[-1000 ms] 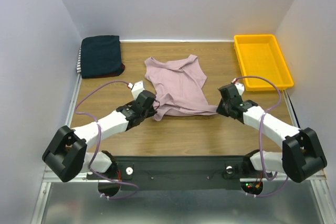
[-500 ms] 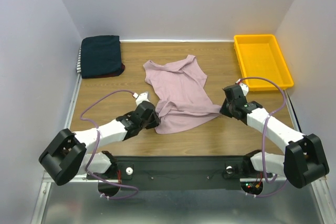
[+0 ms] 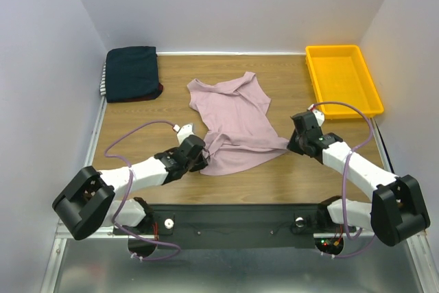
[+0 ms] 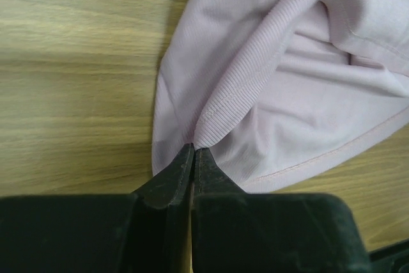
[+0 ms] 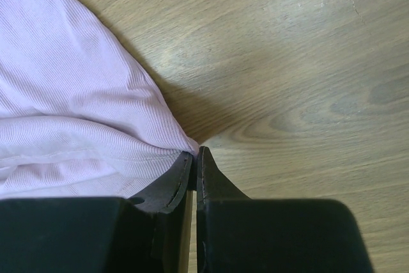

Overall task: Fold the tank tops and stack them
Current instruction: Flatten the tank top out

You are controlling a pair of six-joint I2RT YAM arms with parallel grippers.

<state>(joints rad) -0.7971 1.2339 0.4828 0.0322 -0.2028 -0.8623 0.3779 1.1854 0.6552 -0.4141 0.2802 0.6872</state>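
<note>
Pulled nearer, pink tank top (image 3: 233, 114); jaws pinching its hem.

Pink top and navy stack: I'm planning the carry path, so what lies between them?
Only bare wooden table lies between the pink top and the navy stack, as the top view shows.

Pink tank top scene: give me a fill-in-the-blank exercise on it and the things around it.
1. The pale dusty-pink ribbed cloth tank top lies on a table made of ____.
2. The left claw and the right claw are each ____ on its near edge.
3. The dark navy folded top crowns a stack in the table's far ____ corner.
4. The rectangular plastic tray at the far right is coloured ____.

Missing words: wood; shut; left; yellow.
</note>
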